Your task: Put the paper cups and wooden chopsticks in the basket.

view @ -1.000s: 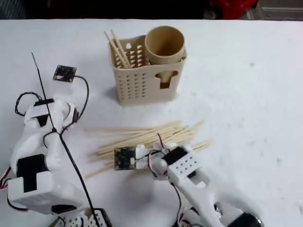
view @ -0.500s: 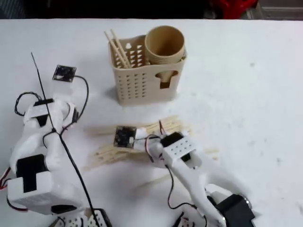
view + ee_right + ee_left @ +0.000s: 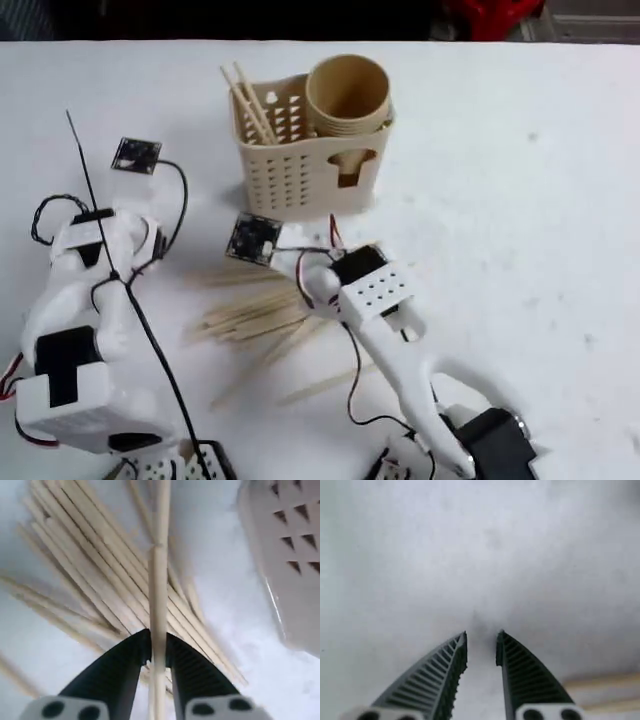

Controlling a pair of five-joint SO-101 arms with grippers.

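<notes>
Clamping two chopsticks (image 3: 159, 580) between its fingers, the right gripper (image 3: 158, 642) sat low over the loose pile (image 3: 245, 315) on the table (image 3: 520, 200), and the held sticks ran out across the others. The basket (image 3: 300, 180) stood just beside the gripper, its perforated wall close to the pile's far end. Two strays (image 3: 255, 375) lay apart from the pile, nearer the right arm (image 3: 385, 300) and its base. The cups (image 3: 347, 95) sat stacked in one compartment of the basket (the wider one), and a few sticks (image 3: 250, 105) stood tilted in the other. The left gripper (image 3: 481, 642) pointed down at the table, well apart from the basket, its fingers slightly apart and gripping no object.
</notes>
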